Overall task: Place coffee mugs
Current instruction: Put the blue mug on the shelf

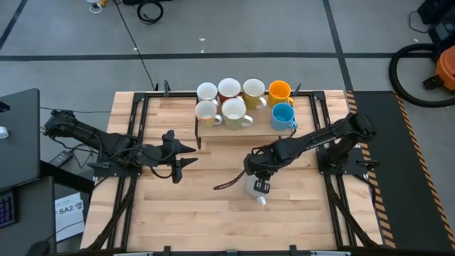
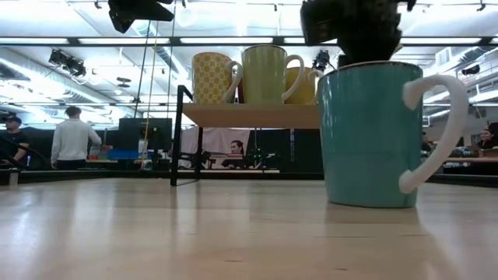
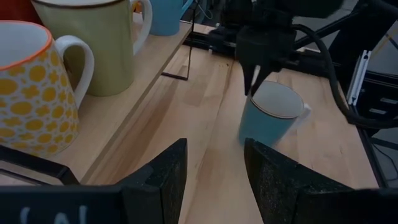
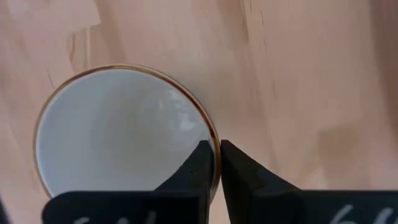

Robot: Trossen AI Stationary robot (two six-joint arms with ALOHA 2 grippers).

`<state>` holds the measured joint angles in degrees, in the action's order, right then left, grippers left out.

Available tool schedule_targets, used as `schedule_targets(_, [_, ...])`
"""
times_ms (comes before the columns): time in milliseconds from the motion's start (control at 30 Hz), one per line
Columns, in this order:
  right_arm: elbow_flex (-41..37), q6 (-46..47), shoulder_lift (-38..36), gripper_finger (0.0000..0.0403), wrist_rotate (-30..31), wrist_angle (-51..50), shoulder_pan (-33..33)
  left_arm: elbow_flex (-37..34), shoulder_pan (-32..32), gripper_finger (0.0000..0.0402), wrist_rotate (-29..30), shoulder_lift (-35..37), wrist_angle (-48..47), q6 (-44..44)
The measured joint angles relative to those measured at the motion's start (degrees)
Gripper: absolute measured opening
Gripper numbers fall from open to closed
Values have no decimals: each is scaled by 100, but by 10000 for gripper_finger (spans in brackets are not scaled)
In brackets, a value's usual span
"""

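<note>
Coffee mugs (image 1: 234, 99), seven together, crowd the raised wooden shelf (image 1: 242, 132) at the back of the table (image 1: 185, 213). In front of that shelf the teal mug (image 3: 268, 118) stands upright on the table, the right gripper (image 4: 217, 163) pinching its rim. Left of the shelf, the left gripper (image 3: 214, 174) hangs spread and empty.

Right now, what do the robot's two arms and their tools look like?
Both arms are dark, nearly black, jointed links on black bases. The left tool has two flat, wedge-shaped matte fingers. The right tool has the same pointed black fingers, with white lettering on its body and a black cable looping along the arm.
</note>
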<state>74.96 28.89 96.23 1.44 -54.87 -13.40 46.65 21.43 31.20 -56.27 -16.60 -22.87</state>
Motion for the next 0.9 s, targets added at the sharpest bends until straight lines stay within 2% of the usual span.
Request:
schedule_targets(167, [15, -1632, 0, 21, -67, 63, 340, 0, 0, 167, 2, 0, 0, 13])
schedule_targets(300, [15, -2992, 0, 33, -319, 85, 561, 0, 0, 167, 2, 0, 1, 13])
schedule_targets(400, [15, -3582, 0, 36, -430, 136, 648, 0, 0, 167, 1, 0, 1, 13])
schedule_targets(600, [11, -3523, 2, 40, -324, 300, 728, 0, 0, 167, 2, 0, 2, 11])
schedule_targets(900, [11, -3367, 2, 75, -236, 347, 731, 0, 0, 167, 2, 0, 1, 8])
